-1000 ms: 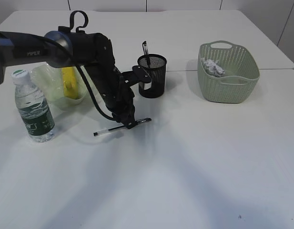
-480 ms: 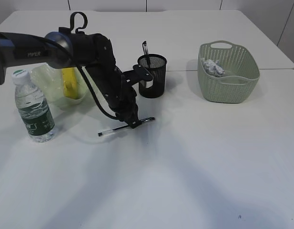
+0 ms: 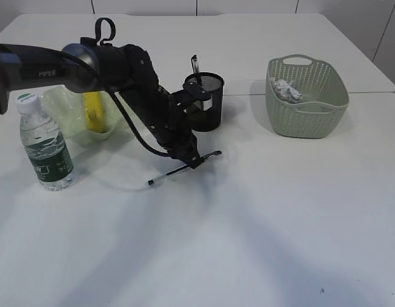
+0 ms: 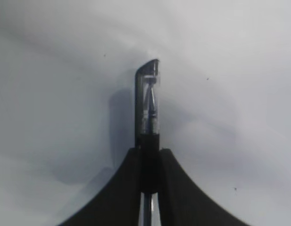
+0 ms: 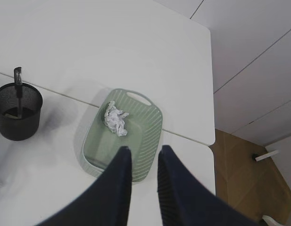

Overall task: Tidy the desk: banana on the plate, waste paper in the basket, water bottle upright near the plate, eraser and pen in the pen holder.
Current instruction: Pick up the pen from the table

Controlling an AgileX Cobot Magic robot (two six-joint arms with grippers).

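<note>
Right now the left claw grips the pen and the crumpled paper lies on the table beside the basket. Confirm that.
Not quite. The left claw does grip the pen, but the crumpled paper lies inside the basket, as the right wrist view shows.

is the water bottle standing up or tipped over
Upright. The water bottle stands on its base on the table, cap on top, beside the plate.

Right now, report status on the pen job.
Left gripper shut on pen, tip end low over table. Right gripper high, holding nothing. Pen holder close behind, one pen already in it.
</note>
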